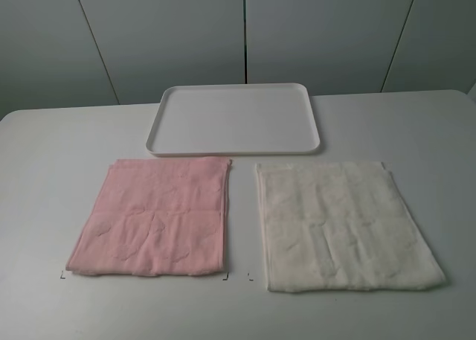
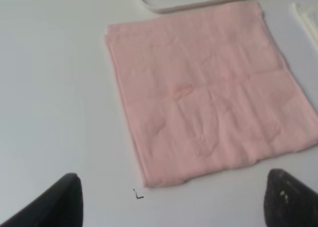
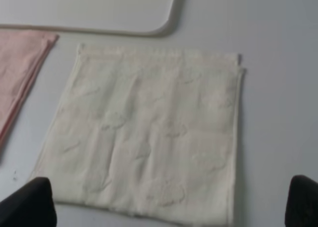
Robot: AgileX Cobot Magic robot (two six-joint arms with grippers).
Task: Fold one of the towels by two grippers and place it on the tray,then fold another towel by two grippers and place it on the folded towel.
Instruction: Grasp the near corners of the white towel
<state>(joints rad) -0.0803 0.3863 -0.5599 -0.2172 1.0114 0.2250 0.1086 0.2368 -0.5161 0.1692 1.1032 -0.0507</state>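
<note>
A pink towel (image 1: 152, 217) lies flat on the left of the white table, and a cream towel (image 1: 342, 225) lies flat on the right. An empty white tray (image 1: 234, 118) sits behind them. No arm shows in the exterior high view. In the left wrist view, the left gripper (image 2: 174, 202) is open and empty, its dark fingertips (image 2: 59, 199) wide apart above the table just off the pink towel's (image 2: 203, 93) near edge. In the right wrist view, the right gripper (image 3: 169, 207) is open and empty over the cream towel's (image 3: 149, 132) near edge.
The tray's rim (image 2: 198, 3) shows in the left wrist view and its corner (image 3: 124, 18) in the right wrist view. Small black corner marks (image 1: 63, 275) sit on the table by the pink towel. A grey panelled wall stands behind the table.
</note>
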